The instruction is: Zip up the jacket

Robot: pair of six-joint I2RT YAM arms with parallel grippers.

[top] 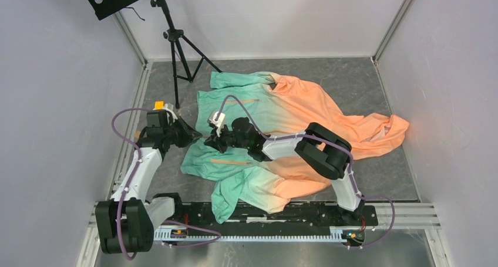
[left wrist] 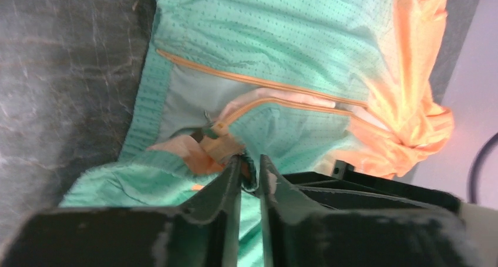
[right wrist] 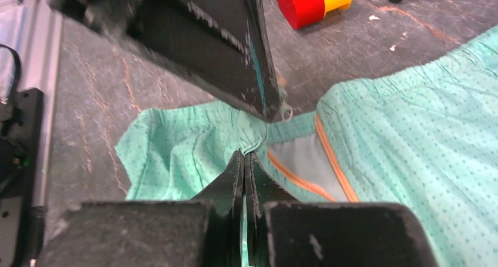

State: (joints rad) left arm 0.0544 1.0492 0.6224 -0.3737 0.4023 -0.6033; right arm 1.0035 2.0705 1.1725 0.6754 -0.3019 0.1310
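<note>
Right gripper point(right wrist: 244, 156) is squeezed tight on the green hem of the jacket point(top: 293, 108). Left gripper point(left wrist: 249, 164) pinches the hem just beside it, by the orange zipper point(left wrist: 264, 83). The jacket lies crumpled mid-bench, green toward the left edge and peach toward the right.

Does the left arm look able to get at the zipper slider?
Likely yes: the zipper slider lies uncovered just past the left gripper. That gripper looks shut on the hem of the jacket, so it would need to let go first.
</note>
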